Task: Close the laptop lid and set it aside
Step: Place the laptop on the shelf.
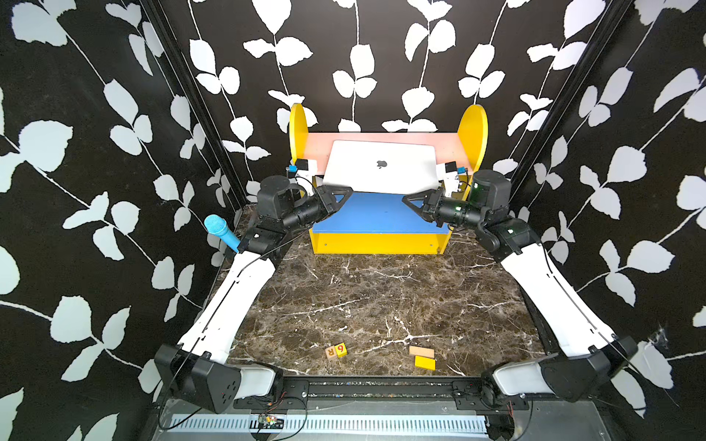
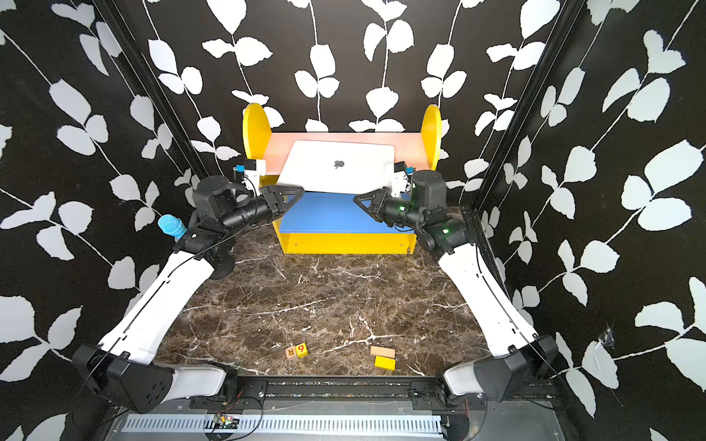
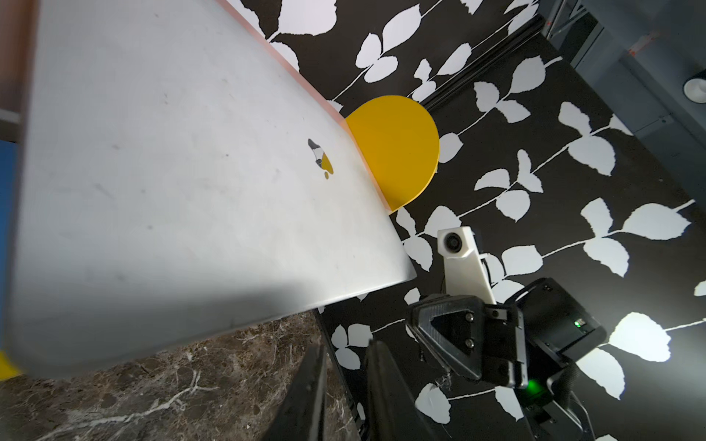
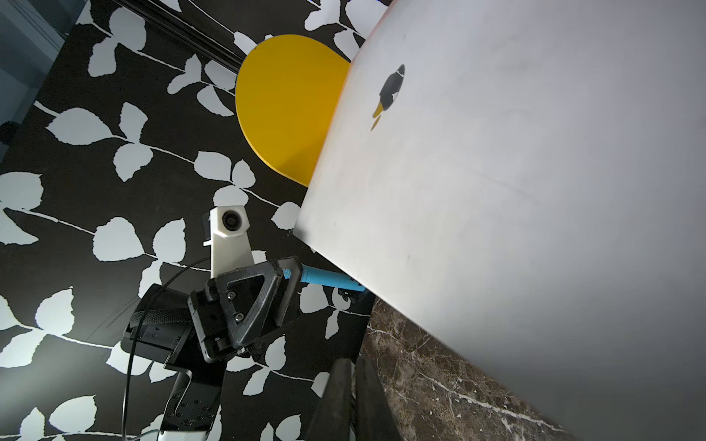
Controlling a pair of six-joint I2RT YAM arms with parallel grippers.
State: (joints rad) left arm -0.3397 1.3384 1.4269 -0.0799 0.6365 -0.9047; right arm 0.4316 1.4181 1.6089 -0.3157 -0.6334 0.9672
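Observation:
The laptop point(image 1: 378, 166) point(image 2: 336, 166) leans tilted against the pink back panel point(image 1: 317, 147), its lower edge over the blue shelf top point(image 1: 376, 214). The laptop lid point(image 3: 172, 172) point(image 4: 515, 191) faces outward with its dark apple logo; no screen or keyboard shows. My left gripper point(image 1: 345, 189) point(image 3: 347, 345) hovers just off the lower left corner, its fingers a narrow gap apart with nothing between them. My right gripper point(image 1: 405, 198) point(image 4: 353, 361) sits off the lower right corner, shut and empty. Neither touches the laptop.
The shelf has yellow rounded side panels point(image 1: 473, 133) and a yellow front point(image 1: 378, 242). A blue microphone point(image 1: 219, 229) stands behind my left arm. Letter blocks point(image 1: 336, 350) and two flat blocks point(image 1: 424, 359) lie near the marble table's point(image 1: 382, 305) front edge.

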